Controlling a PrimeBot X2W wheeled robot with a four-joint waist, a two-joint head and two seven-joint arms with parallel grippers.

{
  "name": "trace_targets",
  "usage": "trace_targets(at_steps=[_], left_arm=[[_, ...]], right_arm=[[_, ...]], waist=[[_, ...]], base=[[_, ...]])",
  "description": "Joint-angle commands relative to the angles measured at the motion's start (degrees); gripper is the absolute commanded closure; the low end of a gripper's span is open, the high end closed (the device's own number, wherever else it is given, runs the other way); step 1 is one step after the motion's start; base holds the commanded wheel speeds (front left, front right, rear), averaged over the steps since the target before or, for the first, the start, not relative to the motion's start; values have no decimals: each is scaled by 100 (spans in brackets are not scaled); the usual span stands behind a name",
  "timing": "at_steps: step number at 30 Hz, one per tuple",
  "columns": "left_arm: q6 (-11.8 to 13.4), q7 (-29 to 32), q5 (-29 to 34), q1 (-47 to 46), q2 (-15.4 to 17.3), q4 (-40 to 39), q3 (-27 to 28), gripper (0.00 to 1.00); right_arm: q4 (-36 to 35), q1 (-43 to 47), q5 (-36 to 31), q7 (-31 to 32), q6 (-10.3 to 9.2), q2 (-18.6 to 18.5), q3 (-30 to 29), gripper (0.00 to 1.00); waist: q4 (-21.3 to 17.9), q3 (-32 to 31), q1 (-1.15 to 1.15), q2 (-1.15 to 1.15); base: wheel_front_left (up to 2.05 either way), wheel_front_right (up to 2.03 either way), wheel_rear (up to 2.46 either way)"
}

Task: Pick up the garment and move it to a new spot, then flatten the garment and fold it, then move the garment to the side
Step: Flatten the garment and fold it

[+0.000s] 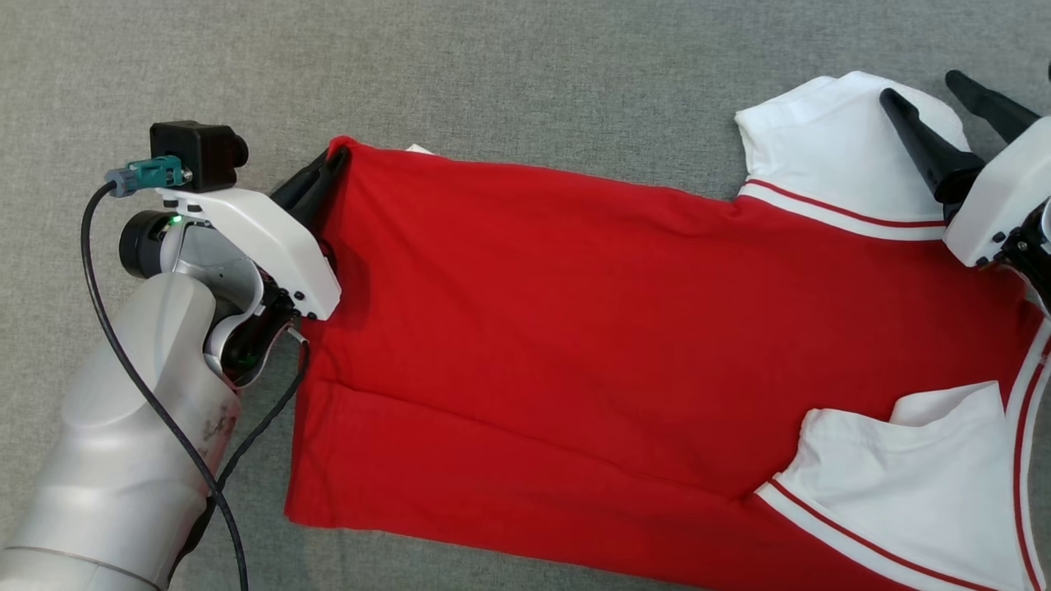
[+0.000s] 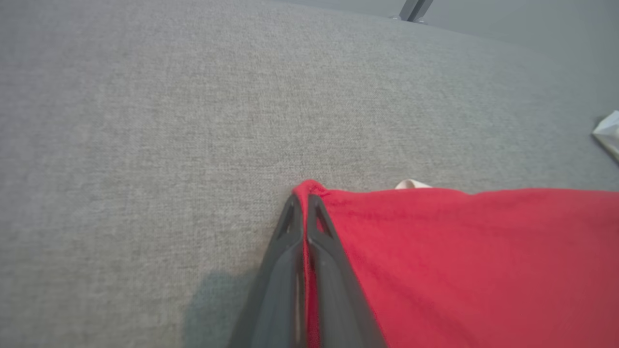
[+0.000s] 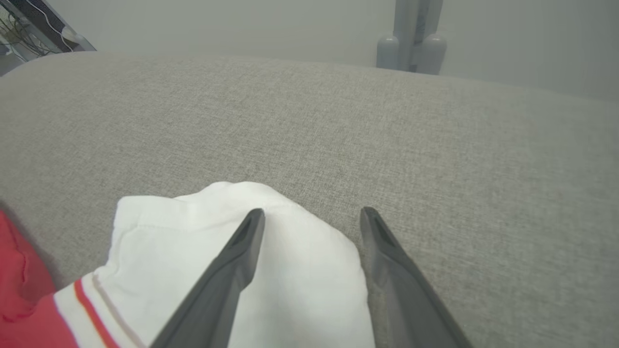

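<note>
Between the closed fingers of the left gripper [image 1: 331,161] a corner of the shirt [image 1: 575,328] is pinched. In the left wrist view the red knit is seen bunched into a small peak just past the fingertips. A small white tab [image 2: 411,183] is seen at the shirt's edge, near those tips.

To that gripper's right the shirt is spread flat. Its body is made of soft, matte red jersey and is crossed by a long shallow crease.

The right gripper [image 1: 924,86] is held wide open, and nothing is gripped by it. One finger is placed over a white sleeve [image 1: 829,139], the other over bare surface just beside the sleeve's rounded edge. Whether the cloth is touched cannot be told. The sleeve is joined to the red body by a white band with a thin red stripe.

Nearer the robot than that gripper, a second white sleeve [image 1: 903,476] is folded in over the red.

Everything is laid on a surface [image 1: 493,74] covered in grey cloth of fine, even weave, with a rounded far edge. Beyond that edge, ahead of the right gripper, a pale grey post [image 3: 411,38] is seen against a plain grey background. A black cable [image 1: 115,328] is looped along the left arm.
</note>
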Motion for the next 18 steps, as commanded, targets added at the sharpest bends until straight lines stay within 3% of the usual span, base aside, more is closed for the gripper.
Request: trace_targets(at_steps=[1,4,5,7,18], left_arm=[[15,-24,-46,-44,50,90,-22,100],[15,-72,-105,-55,47,124,-94,100],[15,-101,-118,-53,48,137,-114,100],[14,-129,-160,-49,56,156,-149,100],[10,-308,-290,-56,207,19,-270,100]], right_arm=[[106,-108,118,123,-2,-71,94,0],[236,-224,288,377,-2,-137,243,0],[284,-238,344,483,-2,-149,272,16],[285,-278,415,563,-2,-177,328,100],[-88,-364,901,231,-2,-329,383,100]], waist=[[29,21,0,0],[40,18,0,0],[39,12,0,0],[35,-2,0,0],[-44,-169,0,0]], base=[[0,0,0],[0,0,0],[0,0,0],[0,0,0],[0,0,0]])
